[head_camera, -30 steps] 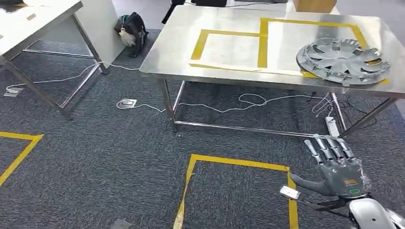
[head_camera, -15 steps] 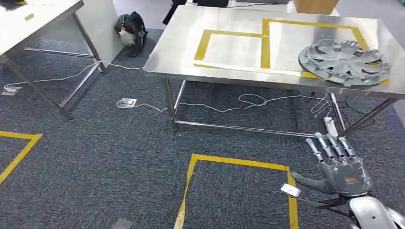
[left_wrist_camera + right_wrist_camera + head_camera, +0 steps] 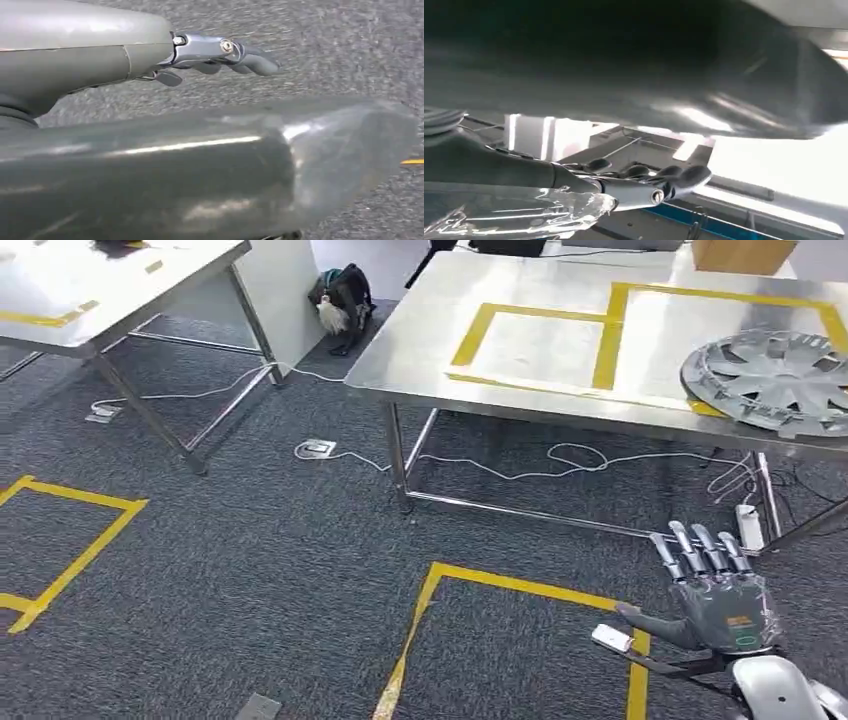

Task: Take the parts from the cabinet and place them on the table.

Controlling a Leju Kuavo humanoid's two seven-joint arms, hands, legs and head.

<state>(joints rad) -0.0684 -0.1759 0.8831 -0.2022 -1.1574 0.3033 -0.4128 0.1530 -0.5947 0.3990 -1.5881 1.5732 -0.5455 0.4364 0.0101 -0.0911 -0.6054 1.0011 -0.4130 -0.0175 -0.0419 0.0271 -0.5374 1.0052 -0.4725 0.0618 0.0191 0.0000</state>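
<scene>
Nearest, low on the right, the right hand [image 3: 722, 595] hangs above the carpet with fingers straight and spread, thumb out to the side, holding nothing. In the left wrist view the left hand [image 3: 220, 54] hangs over grey floor, fingers loosely curled, empty. Well beyond the right hand, up on the counter [image 3: 520, 390], the silver wheel cover [image 3: 775, 378] lies flat near its right end.

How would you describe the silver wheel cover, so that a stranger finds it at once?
Look at the steel table marked with yellow tape rectangles. At its right end lies the wheel cover, a round silver disc with spokes, resting partly on the tape. Nothing else there is round.
</scene>
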